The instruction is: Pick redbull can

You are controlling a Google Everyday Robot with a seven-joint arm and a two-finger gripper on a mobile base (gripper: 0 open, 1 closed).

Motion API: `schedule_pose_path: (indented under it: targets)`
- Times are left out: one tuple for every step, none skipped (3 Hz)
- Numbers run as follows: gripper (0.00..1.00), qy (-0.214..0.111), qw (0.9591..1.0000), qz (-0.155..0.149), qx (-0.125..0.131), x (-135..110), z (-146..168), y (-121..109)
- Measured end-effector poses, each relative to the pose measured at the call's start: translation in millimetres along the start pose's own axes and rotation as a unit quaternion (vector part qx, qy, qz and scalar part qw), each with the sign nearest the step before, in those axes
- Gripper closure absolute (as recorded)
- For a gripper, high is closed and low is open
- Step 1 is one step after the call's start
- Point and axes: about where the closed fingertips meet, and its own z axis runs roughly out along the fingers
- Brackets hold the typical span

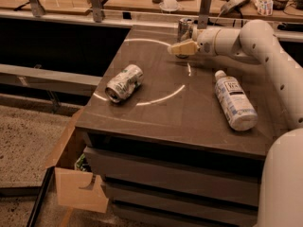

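The robot's white arm (258, 39) reaches in from the right side of the bench (165, 119) and runs leftward along its far edge. At its tip, the cream-coloured gripper (182, 48) sits low over the bench top, well in from the far edge and a little right of the middle. Whether the gripper is open or closed cannot be told from this view, and nothing can be seen held in it.

The redbull can (184, 28) stands upright a good way in from the far edge, just behind the gripper. The gripper covers the can's lower part in this view, and it is not clear whether the two touch.

A fatter silver can (124, 82) lies on its side towards the left edge, well apart from the gripper, with one round end facing the near left corner. A clear plastic bottle (234, 100) with a white label lies on its side near the right edge, its cap pointing towards the far edge.

A thin bright arc (163, 96) curves across the bench top between the fat can and the bottle. A cardboard box (80, 190) sits on the floor below the near left corner.
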Motion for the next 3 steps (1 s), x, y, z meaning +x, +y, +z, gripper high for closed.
schedule_pose_path:
  targets:
    - [0.47, -0.009, 0.9999, -0.01, -0.005, -4, 4, -1]
    - [0.7, -0.019, 0.9994, -0.027, -0.014, -19, -6, -1]
    - [0.93, -0.04, 0.9975, -0.037, -0.045, -45, -35, 12]
